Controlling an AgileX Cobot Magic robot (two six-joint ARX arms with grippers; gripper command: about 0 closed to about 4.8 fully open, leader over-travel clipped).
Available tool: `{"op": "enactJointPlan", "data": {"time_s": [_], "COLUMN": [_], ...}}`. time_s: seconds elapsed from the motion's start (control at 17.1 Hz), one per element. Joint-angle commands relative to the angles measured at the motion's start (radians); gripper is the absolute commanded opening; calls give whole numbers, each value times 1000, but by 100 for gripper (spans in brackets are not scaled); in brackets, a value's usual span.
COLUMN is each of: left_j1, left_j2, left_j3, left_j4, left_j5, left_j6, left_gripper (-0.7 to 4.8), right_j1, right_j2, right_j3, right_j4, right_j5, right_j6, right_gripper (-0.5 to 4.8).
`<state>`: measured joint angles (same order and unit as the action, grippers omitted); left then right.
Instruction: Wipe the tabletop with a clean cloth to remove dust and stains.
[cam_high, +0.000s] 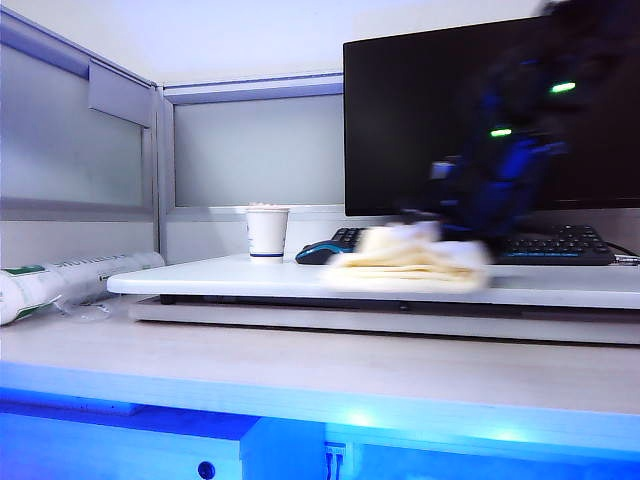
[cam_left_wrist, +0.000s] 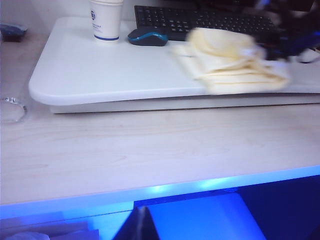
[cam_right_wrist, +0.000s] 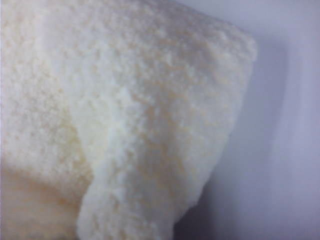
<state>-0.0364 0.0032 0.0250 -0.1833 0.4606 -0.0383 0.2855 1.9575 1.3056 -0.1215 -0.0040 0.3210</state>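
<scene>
The cream cloth (cam_high: 415, 258) hangs bunched over the white tabletop (cam_high: 220, 275), right of its middle and just in front of the keyboard. My right gripper (cam_high: 458, 225) holds it at the end of a dark, motion-blurred arm. In the right wrist view the cloth (cam_right_wrist: 125, 100) fills nearly the whole picture and hides the fingers; a strip of tabletop (cam_right_wrist: 285, 150) shows beside it. The left wrist view shows the cloth (cam_left_wrist: 230, 62) smeared by motion over the tabletop (cam_left_wrist: 100, 70). My left gripper (cam_left_wrist: 142, 225) is shut, a dark tip low in front of the desk, far from the cloth.
A white paper cup (cam_high: 267, 233) and a blue-black mouse (cam_high: 318, 252) stand on the slab left of the cloth. The black keyboard (cam_high: 560, 245) and monitor (cam_high: 430, 110) are behind it. The lower wood-grain desk (cam_high: 300, 370) holds a rolled package (cam_high: 60, 280) at far left.
</scene>
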Motion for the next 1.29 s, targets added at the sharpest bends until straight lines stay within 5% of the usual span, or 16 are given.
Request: {"op": "enactJointPlan", "data": {"time_s": [0.06, 0.47, 0.53, 0.64, 0.88, 1.17, 1.29], "left_j1": [0, 0, 0, 0, 0, 0, 0], "left_j2": [0, 0, 0, 0, 0, 0, 0], "left_j3": [2, 2, 2, 2, 2, 2, 2], "left_j4": [-26, -26, -26, -25, -25, -25, -25], "left_j5": [8, 8, 8, 8, 8, 8, 8], "left_j6": [3, 3, 3, 3, 0, 0, 0], "left_gripper": [-6, -6, -6, -6, -5, -1, 95], "right_j1": [85, 155, 151, 149, 149, 135, 125], "right_j2": [109, 185, 180, 161, 140, 113, 67], "right_j3": [68, 162, 163, 170, 227, 354, 377], "right_j4": [-167, -158, -157, -143, -140, -201, -219], "right_j5": [-66, -100, -103, -103, -103, -99, -67], "right_j6": [27, 96, 95, 95, 94, 64, 28], "right_gripper": [-5, -5, 17, 199, 401, 432, 432]}}
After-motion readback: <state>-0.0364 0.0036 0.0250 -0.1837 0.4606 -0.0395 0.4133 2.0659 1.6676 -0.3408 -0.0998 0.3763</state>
